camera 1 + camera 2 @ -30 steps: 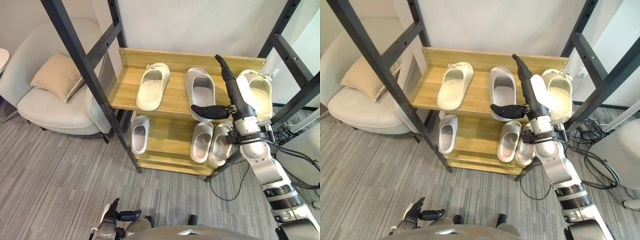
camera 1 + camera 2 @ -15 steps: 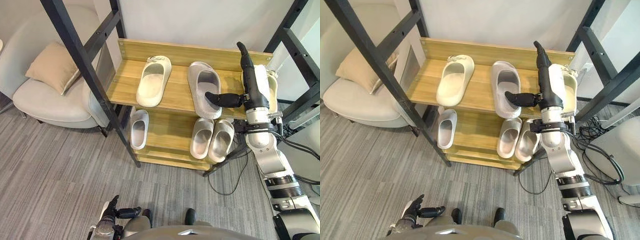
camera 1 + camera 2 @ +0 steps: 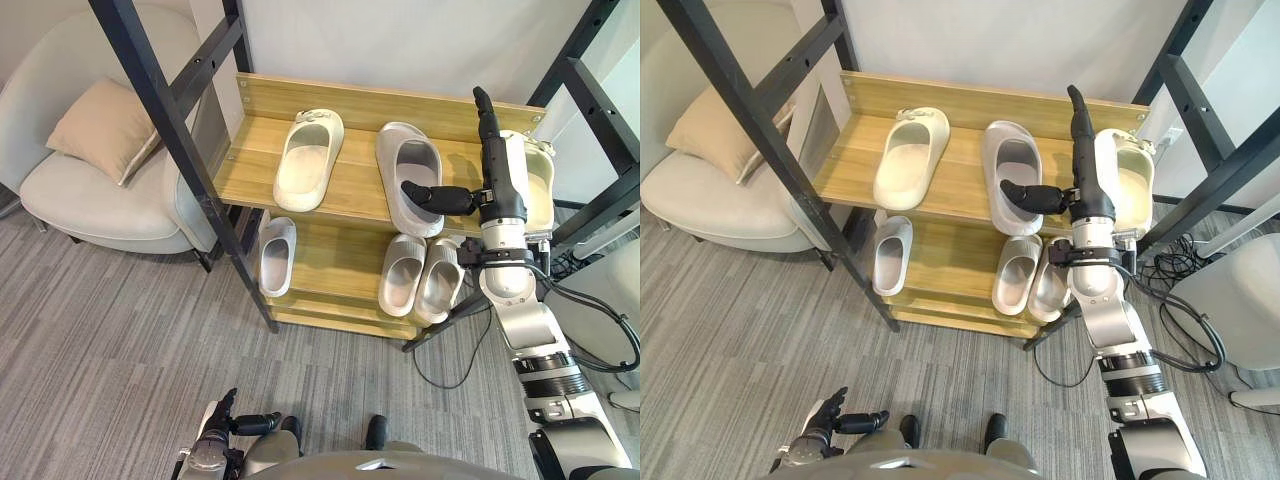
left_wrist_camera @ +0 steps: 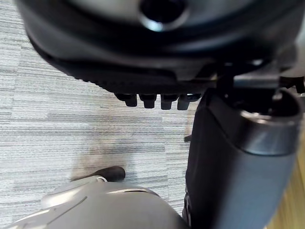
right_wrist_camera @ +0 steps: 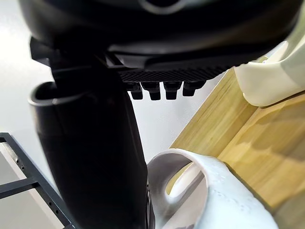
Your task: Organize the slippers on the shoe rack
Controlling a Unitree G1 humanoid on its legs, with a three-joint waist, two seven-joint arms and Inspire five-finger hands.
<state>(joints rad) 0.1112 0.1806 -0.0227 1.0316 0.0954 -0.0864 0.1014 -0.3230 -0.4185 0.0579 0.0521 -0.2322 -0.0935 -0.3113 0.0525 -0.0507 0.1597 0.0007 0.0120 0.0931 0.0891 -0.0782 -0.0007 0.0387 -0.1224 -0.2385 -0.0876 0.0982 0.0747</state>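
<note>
Rightward along the top shelf is where the right hand [image 3: 498, 178] has gone: a second ago it stood between the middle slipper [image 3: 408, 175] and the right-end slipper [image 3: 540, 190], and it now overlaps that end slipper's inner edge.

A shoe rack [image 3: 255, 165] of pale wood stands against the wall, with an armchair [image 3: 90, 200] and its cushion [image 3: 100, 140] to its left. On the top shelf lie three slippers well apart: the left slipper [image 3: 305, 160], the middle one and the right-end one. On the lower shelf a small slipper [image 3: 275, 258] lies alone at the left, and a pair of slippers [image 3: 403, 278] sits side by side at the right.

The right hand is released and holds nothing. Its fingers point straight at the back board, and its thumb [image 3: 435, 197] juts out over the middle slipper's edge. Whether it touches either slipper I cannot tell. The left hand [image 3: 212, 452] hangs low over the floor, relaxed.

The risk, as I judge it, is a flat push. Straight fingers could slide the end slipper off the shelf's right end, and the outstretched thumb could snag the middle slipper and skew it.
</note>
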